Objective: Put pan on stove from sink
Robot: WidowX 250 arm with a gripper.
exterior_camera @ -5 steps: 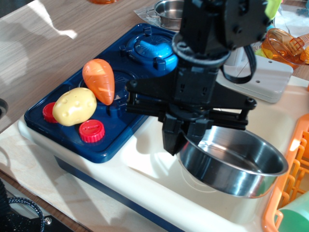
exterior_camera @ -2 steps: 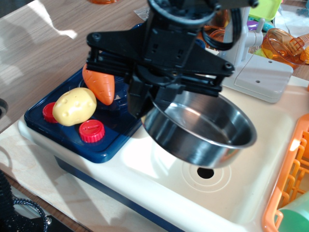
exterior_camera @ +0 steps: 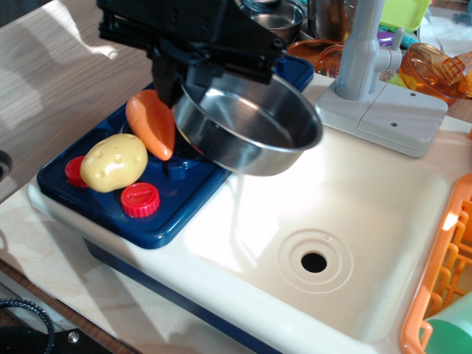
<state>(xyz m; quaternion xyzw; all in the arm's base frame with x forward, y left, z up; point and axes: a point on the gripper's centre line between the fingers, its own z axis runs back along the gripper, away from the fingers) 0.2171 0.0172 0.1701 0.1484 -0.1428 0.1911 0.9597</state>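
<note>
- The black hand grips the rim of the stainless-steel pan at the pan's left side, its fingers closed on the rim.
- One pan is held in the air, tilted, its open mouth facing up and toward the right edge of the counter; being round, it has no long axis.
- The pan hangs over the right edge of the navy-blue stove, partly above the seam with the cream sink, and touches neither.
- On the stove, near the counter's left edge, lie one orange toy carrot, pointed end toward the front, and one yellow toy potato just beside it.
- Two red knobs show at the stove's front: one clear, the other half hidden behind the potato.
- The sink basin shows one round drain hole; one grey faucet stands at its back edge.
- An orange dish rack runs along the right edge of the counter.
- A smaller steel pot sits toward the back, mostly hidden behind the hand.
</note>
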